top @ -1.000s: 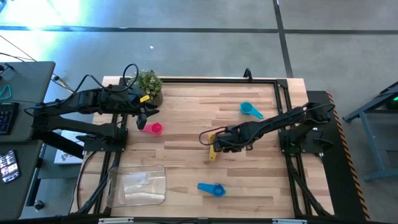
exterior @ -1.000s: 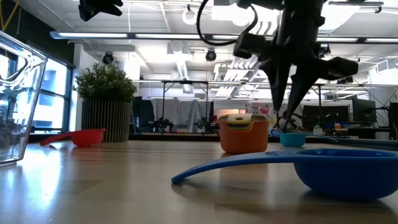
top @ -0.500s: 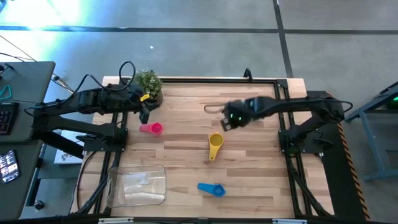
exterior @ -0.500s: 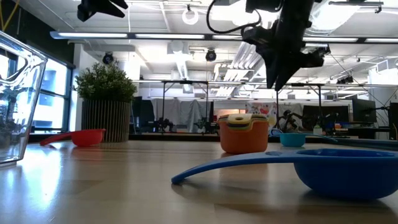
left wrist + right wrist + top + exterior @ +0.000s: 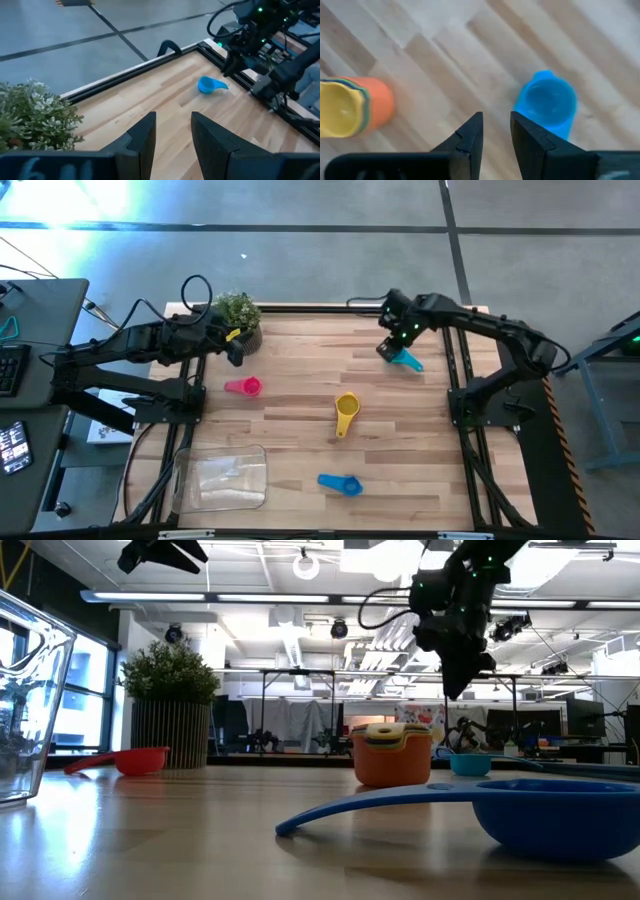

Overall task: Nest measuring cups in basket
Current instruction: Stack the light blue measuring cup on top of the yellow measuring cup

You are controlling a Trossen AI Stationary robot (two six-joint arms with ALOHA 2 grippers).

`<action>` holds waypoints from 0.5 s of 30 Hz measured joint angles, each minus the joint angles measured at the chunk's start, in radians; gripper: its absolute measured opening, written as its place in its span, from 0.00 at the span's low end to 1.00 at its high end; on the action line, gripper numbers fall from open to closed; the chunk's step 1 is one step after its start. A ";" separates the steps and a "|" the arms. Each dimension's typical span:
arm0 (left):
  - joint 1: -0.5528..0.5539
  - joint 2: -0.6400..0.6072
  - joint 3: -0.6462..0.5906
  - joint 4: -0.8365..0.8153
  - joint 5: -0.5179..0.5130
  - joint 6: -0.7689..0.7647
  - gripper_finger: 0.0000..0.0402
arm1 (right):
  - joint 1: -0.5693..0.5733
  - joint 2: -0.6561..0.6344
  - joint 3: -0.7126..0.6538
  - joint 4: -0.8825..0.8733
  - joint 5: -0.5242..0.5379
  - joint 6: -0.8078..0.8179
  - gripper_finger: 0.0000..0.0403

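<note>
Some measuring cups are nested, others lie apart on the table [image 5: 300, 370]; right gripper [image 5: 391, 346], fingers a little apart and holding nothing, hangs over the light blue cup [image 5: 404, 359]; left gripper [image 5: 234, 352], also a little apart, waits near the plant [image 5: 239, 311].

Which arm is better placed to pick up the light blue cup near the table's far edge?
The right. The right gripper hovers almost directly over the light blue cup, fingers slightly apart and empty. The left gripper sits across the table by the plant, nearer the red cup.
</note>
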 joint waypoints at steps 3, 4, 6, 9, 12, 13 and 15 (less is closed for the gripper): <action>0.000 0.000 0.000 0.000 -0.002 -0.020 0.29 | -0.068 0.000 0.000 -0.014 0.002 -0.135 0.25; 0.000 0.000 0.000 0.000 -0.002 -0.026 0.29 | -0.087 0.002 0.000 -0.016 0.007 -0.182 0.26; 0.000 0.000 0.000 0.000 -0.002 -0.039 0.29 | -0.124 0.007 0.000 -0.018 0.017 -0.267 0.27; 0.000 0.000 0.000 0.000 -0.002 -0.053 0.29 | -0.163 0.026 0.000 -0.009 0.025 -0.356 0.27; 0.000 0.000 0.000 0.000 -0.002 -0.053 0.29 | -0.190 0.062 0.000 -0.009 0.033 -0.424 0.27; 0.000 0.000 0.000 0.000 -0.002 -0.053 0.29 | -0.193 0.076 0.000 -0.009 0.035 -0.441 0.27; 0.000 0.000 0.000 0.000 -0.002 -0.053 0.29 | -0.198 0.104 0.000 -0.009 0.045 -0.481 0.27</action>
